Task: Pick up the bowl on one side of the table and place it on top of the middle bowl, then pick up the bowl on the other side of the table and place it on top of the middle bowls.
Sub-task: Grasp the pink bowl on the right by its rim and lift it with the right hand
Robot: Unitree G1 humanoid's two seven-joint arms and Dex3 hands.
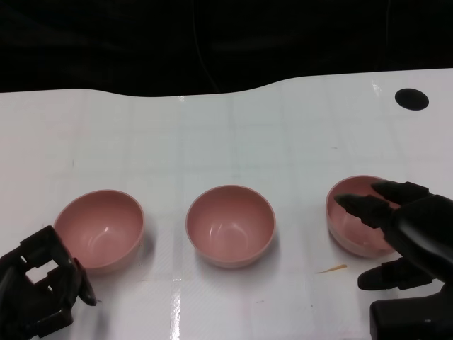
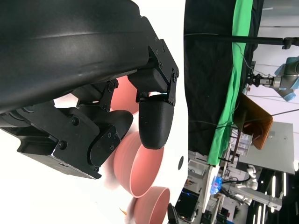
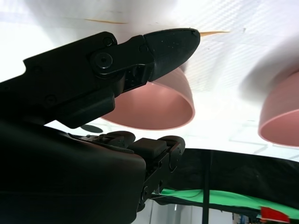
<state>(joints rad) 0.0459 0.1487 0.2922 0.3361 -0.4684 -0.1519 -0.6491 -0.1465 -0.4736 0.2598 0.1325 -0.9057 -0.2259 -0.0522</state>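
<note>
The left hand (image 1: 42,287) sits low at the near edge of the white table (image 1: 233,127), and its fingers are curled in with nothing in them. Just beside it, a little farther away, is the left pink round plastic bowl (image 1: 99,228), and nothing is inside. To the right of that, with bare table between, is the middle pink round bowl (image 1: 230,225), with nothing in it too. Then more bare table, and the right pink round bowl (image 1: 354,216). The right hand (image 1: 403,237) is spread over this bowl, fingers above its rim and thumb on the near side, not yet gripping it. Behind the bowls lies lots of open white table up to the wavy far edge.
</note>
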